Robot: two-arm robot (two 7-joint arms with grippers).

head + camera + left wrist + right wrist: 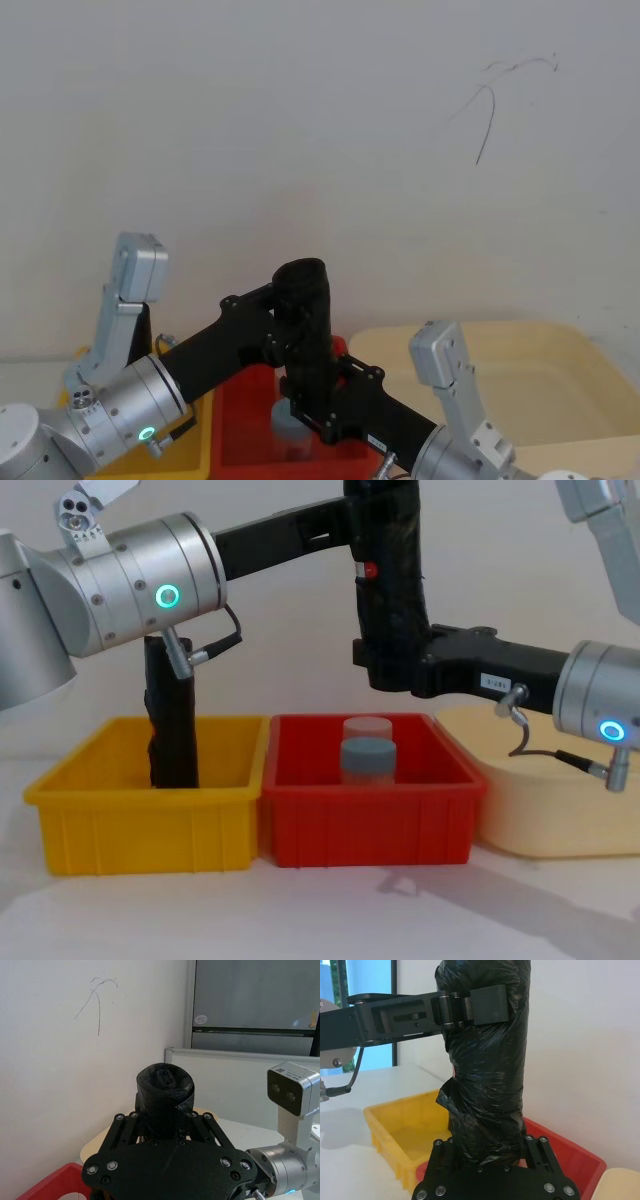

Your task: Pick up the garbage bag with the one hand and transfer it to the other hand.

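I watch the garbage bag (392, 600) held upright over the red bin (365, 825), left gripper (378, 512) pinching it high, right gripper (388, 670) low. Chest view catches its red label (371, 570); right wrist view, the left pad (489, 1005).

Wall (300, 120): plain white, matte, behind everything in the head and chest views. A thin dark scribble (497, 95) sits on it, upper right in the head view: a looped line with a long tail running down.

Table (330, 920): white and smooth, with soft grey shadows (400, 885) toward its front. Light is even and diffuse.

Left wrist view: the wall ends at a corner. Beyond it stands a grey cabinet (255, 995) with a dark horizontal seam. It has a small oval sticker (200, 1019) on its face and an orange tag (313, 1019) at the edge. Below the cabinet is a white panel (225, 1080) in a pale frame.

Right wrist view: a window (370, 977) shows bluish daylight beside a dark upright frame (394, 975).
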